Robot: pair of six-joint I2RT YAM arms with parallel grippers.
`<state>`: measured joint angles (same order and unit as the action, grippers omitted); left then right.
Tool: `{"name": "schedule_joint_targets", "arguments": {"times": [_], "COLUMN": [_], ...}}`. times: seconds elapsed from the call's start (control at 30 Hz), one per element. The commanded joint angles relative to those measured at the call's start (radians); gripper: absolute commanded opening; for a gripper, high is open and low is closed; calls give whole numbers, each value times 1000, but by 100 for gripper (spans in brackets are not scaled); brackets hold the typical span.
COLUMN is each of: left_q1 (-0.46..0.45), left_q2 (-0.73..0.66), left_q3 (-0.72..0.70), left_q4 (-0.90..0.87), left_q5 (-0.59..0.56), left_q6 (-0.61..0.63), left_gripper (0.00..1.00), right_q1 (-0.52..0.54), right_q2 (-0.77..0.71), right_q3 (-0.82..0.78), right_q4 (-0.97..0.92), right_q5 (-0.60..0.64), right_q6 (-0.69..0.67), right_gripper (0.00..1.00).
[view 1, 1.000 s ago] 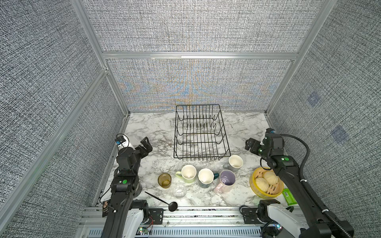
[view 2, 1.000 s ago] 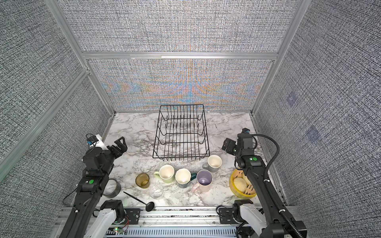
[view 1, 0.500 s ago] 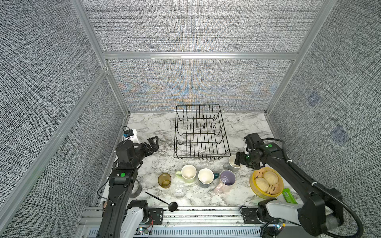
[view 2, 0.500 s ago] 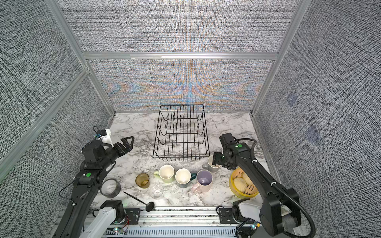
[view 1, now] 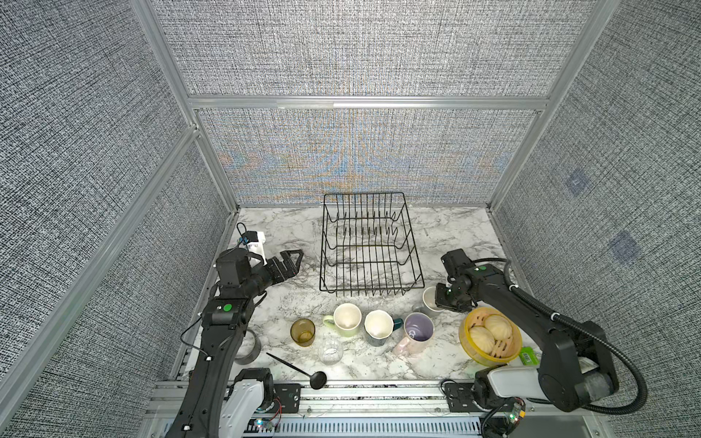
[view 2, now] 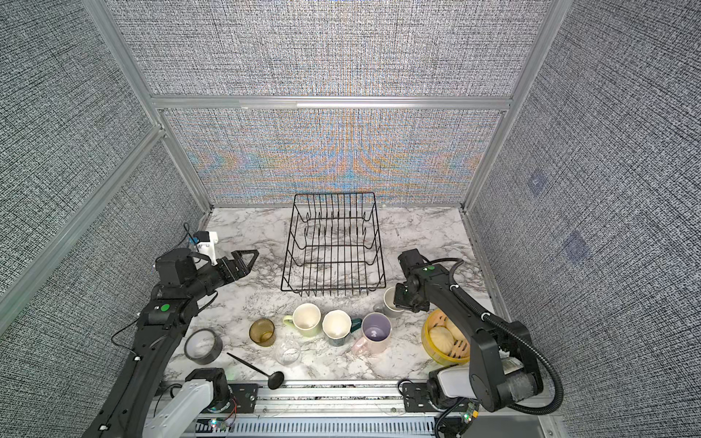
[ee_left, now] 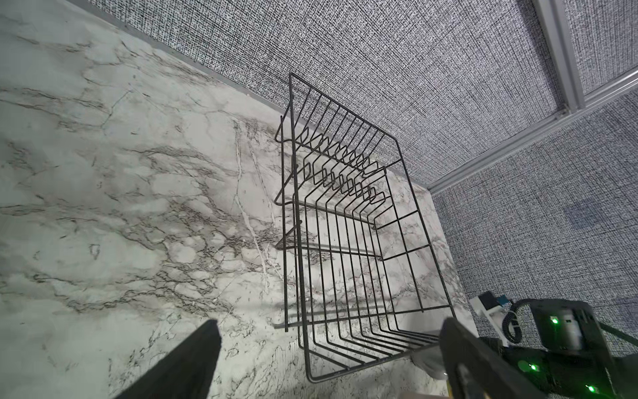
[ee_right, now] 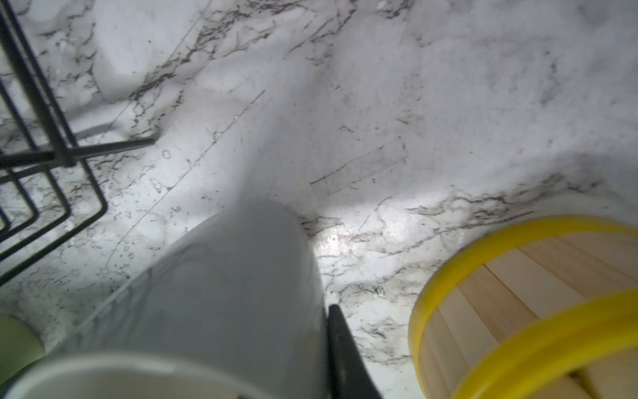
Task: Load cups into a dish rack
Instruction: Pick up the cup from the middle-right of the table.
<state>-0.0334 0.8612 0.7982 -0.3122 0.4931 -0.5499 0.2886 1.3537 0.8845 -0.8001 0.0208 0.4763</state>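
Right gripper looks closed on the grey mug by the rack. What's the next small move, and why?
Probably lift the grey mug straight up a little. The right gripper is shut on its rim, and the mug seems to stand on the marble table just beside the near corner of the dish rack. Rising first should clear the rack's wire side before carrying it over.

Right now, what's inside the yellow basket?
Two pale buns lie on the steamer basket's wooden slats. The right arm covers one side in a top view, so anything there is hidden.
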Motion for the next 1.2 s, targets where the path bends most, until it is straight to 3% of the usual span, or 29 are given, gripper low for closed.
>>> {"name": "schedule_joint_targets", "arguments": {"times": [0.0, 0.23, 0.4, 0.5, 0.57, 0.67, 0.8, 1.0, 1.17], "left_q1": [-4, -49, -135, -194, -237, -298, -375, -465, -525], "left_q2": [4, 11, 70, 111, 136, 175, 225, 312, 411], "left_q3": [9, 34, 102, 139, 161, 188, 208, 203, 272], "left_q4": [16, 47, 49, 81, 101, 156, 211, 409, 377], "left_q5": [44, 106, 197, 260, 306, 356, 354, 452, 519], "left_q6": [-2, -38, -61, -92, -100, -139, -202, -383, -456], "left_gripper": [99, 99, 99, 99, 99, 99, 99, 99, 99], "right_q1": [0, -34, -54, -54, -54, -54, -54, -52, -51], "right_q2": [-35, -213, -435, -584, -680, -772, -828, -812, -745], "right_q3": [0, 2, -10, -30, -52, -99, -207, -323, -378], "right_q4": [-4, -53, -16, 69, 157, 340, 628, 1016, 1266], "right_q5": [55, 159, 254, 250, 184, -19, -241, -455, -622], "right_q6": [13, 24, -46, -90, -109, -146, -132, -99, -90], "right_gripper": [0, 0, 0, 0, 0, 0, 0, 0, 0]}}
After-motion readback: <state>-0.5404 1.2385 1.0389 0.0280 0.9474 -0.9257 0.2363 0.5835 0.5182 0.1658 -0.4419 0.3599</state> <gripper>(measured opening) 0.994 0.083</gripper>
